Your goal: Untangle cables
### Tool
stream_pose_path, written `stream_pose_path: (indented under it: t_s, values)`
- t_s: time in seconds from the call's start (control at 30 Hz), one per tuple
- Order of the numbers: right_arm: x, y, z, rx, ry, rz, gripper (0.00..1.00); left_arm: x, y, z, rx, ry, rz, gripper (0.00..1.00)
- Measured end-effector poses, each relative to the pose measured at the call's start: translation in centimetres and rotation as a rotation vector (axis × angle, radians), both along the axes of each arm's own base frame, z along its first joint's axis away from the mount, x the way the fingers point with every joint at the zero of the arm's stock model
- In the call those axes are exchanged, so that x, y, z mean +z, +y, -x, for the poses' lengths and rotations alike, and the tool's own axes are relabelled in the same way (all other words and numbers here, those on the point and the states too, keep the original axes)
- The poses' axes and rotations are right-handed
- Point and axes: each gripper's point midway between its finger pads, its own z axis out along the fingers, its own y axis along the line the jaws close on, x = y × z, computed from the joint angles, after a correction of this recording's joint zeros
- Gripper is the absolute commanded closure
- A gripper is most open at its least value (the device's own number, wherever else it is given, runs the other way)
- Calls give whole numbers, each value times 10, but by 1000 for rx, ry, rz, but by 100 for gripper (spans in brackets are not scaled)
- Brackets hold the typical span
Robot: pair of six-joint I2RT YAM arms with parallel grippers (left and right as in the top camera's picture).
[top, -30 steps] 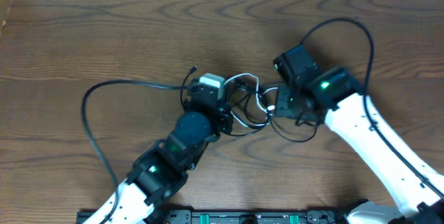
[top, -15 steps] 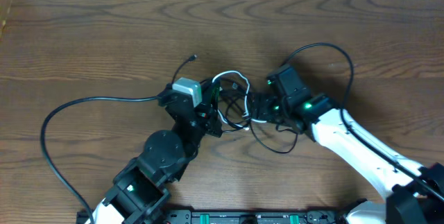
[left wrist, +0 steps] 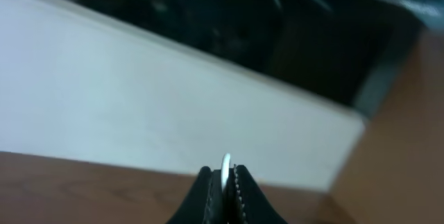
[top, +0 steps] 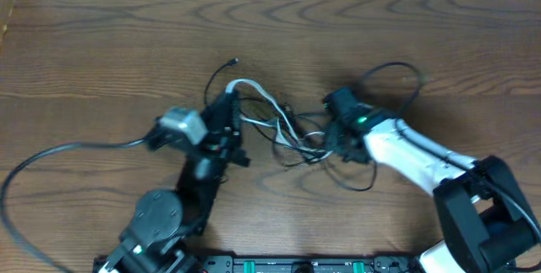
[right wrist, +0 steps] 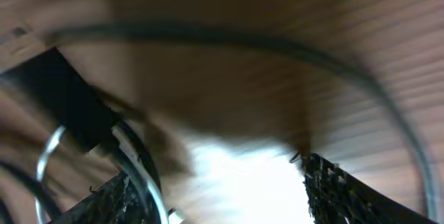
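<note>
Cables (top: 292, 133): a loose knot of thin cords at mid-table, between the two grippers. The white cable (top: 258, 94) arcs smoothly from the left side down into the knot. The black cables (top: 287, 156) loop through and under it as slack, irregular curves. We see a small plug on one black end (top: 235, 62), lying apart toward the far edge.

Left gripper (left wrist: 224, 175): dark fingers pressed together on a thin sliver of the white cable, raised off the surface.

Right gripper (right wrist: 215, 182): fingers stand well apart, just beside the knot. A white loop and a black strand sit by one finger (right wrist: 111, 200); the blur hides any contact.

Table (top: 101, 45): brown wood with pronounced grain and a matte finish.
</note>
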Motion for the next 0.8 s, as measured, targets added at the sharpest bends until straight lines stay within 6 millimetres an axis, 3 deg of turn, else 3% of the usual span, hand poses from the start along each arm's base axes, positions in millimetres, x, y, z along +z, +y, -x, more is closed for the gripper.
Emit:
stream_pose_path:
  t_s: [0.17,0.27,0.4,0.53,0.8]
  values:
    - [1,-63,-17,-159,11,34,31,8,38,5,167,-16,30,92]
    - [3,-85,-22,-197,8,29,28,4,46,3,222,0,19,92]
    - [5,-98,-32,-174,-12,-6,20,-3,51,0,267,26,-1,92]
    - [11,-102,-34,-137,-32,0,1,-6,65,-3,363,43,13,92]
    - [47,-116,-55,-143,-149,-6,1,-20,119,9,688,112,36,92]
